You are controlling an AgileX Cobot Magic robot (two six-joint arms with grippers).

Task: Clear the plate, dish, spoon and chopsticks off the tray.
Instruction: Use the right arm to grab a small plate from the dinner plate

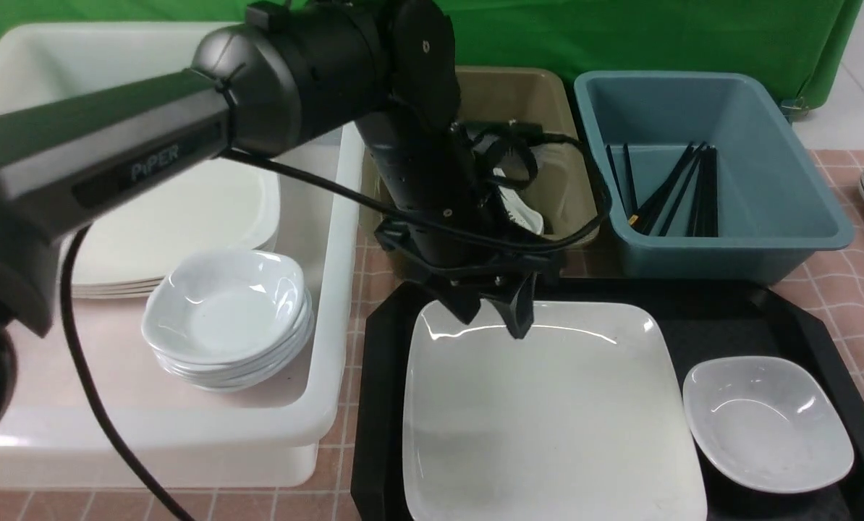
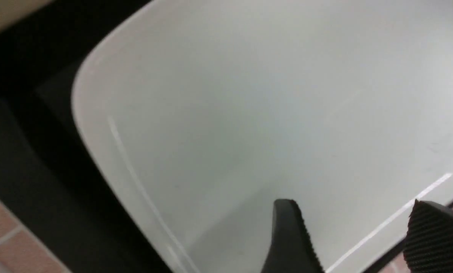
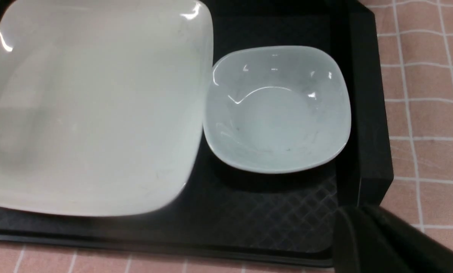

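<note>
Left gripper [image 1: 493, 316] is hovering, jaws spread, over the plate's [image 1: 548, 412] near half, nothing pinched between them. That plate is lying flat on the black tray [image 1: 378, 405], big, glossy white, square with rounded corners, and the small greyish dish [image 1: 765, 423] is sitting just beside it on the right.

Bright, even overhead light, glare streaks on the plate [image 1: 548, 420], left wrist view softly blurred.

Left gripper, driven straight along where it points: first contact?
Likely the large glossy white square plate, in its near half; the open left gripper points down at it. Gap unclear.
</note>
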